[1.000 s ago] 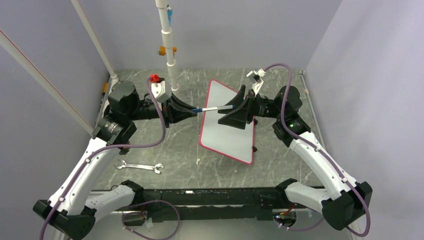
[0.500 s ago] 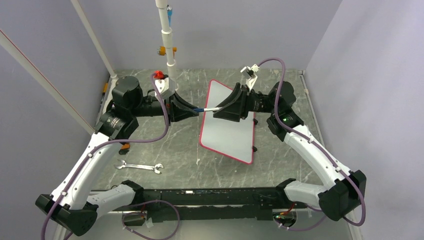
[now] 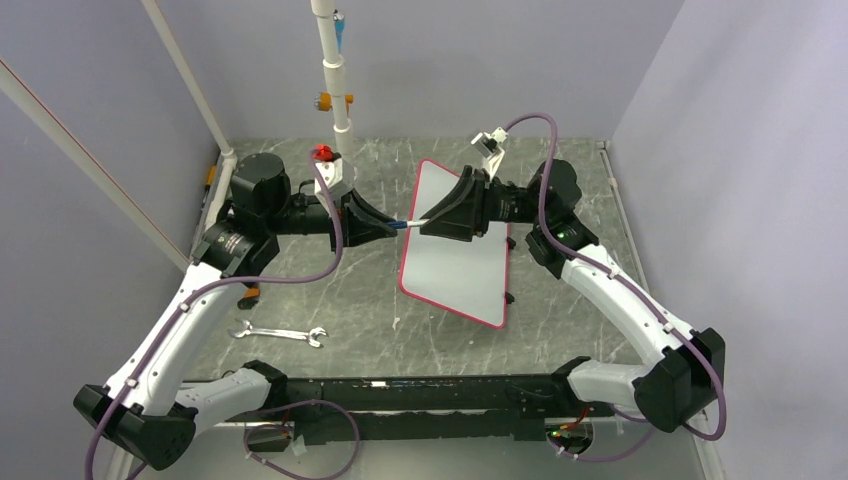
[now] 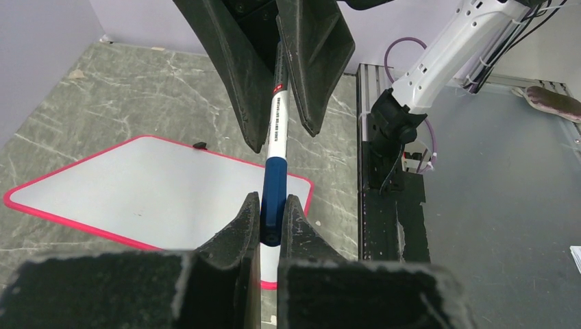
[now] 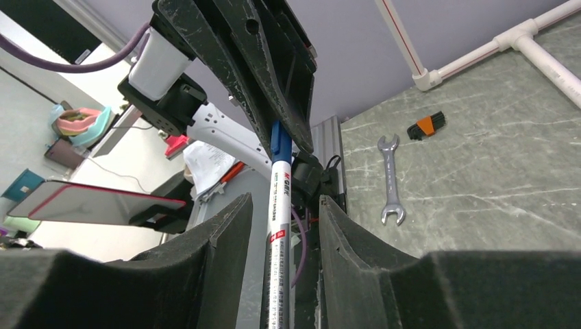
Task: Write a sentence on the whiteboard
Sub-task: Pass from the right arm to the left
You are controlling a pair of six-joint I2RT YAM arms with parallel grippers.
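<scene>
The whiteboard, white with a thin red rim, lies on the table, and I see no writing on it; it also shows in the left wrist view. A marker with a white barrel and a blue cap hangs level above the board's left edge. My left gripper is shut on the blue cap. My right gripper is open, its jaws either side of the white barrel with gaps on both sides. The two grippers face each other tip to tip.
A steel wrench lies on the table at the front left, also in the right wrist view. A black and orange hex key set lies beyond it. A white pipe post stands at the back.
My right gripper has moved left along the marker's barrel towards the left gripper, so less of the marker shows between them. The left gripper has shifted slightly right. The board has not moved.
</scene>
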